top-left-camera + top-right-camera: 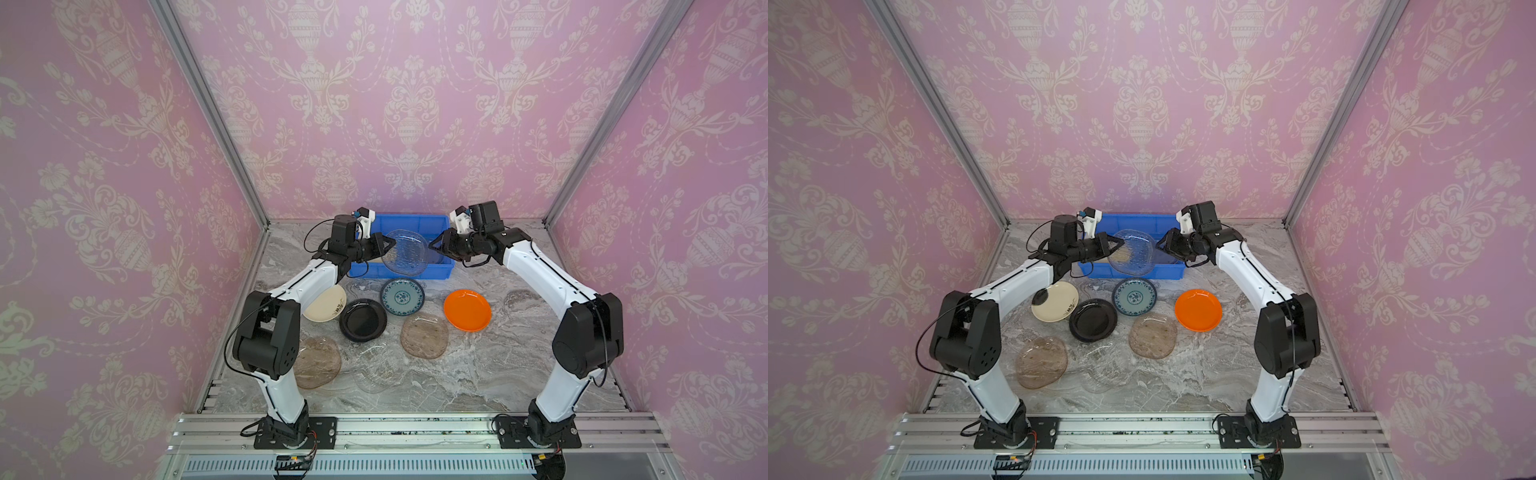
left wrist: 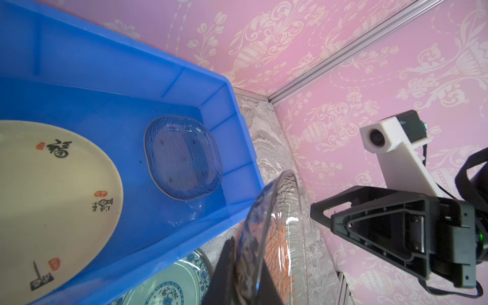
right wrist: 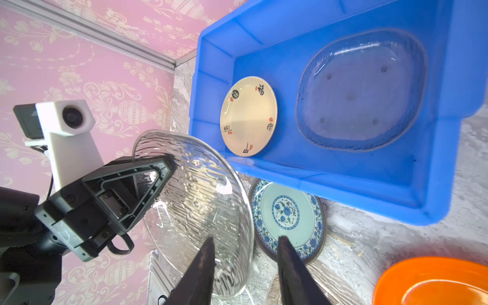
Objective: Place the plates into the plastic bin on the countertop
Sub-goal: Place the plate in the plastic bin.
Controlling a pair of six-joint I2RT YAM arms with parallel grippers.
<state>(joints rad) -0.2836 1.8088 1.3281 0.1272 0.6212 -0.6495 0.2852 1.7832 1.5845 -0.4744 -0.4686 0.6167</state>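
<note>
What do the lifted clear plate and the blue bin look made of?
Clear plate: probably glass or hard clear plastic; see-through, ripple-textured, with glossy glints. Blue bin: moulded plastic, with smooth semi-gloss walls and ribs.

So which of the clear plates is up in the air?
The ribbed clear plate, pinched at its rim by the left gripper over the blue bin; the others lie flat.

The held clear plate (image 1: 404, 252) hangs tilted over the blue bin (image 1: 432, 224), blocking entry from above (each bin half already holds a plate). Bare countertop (image 1: 478, 374) lies open on the robot's side of the orange plate (image 1: 467, 310).
</note>
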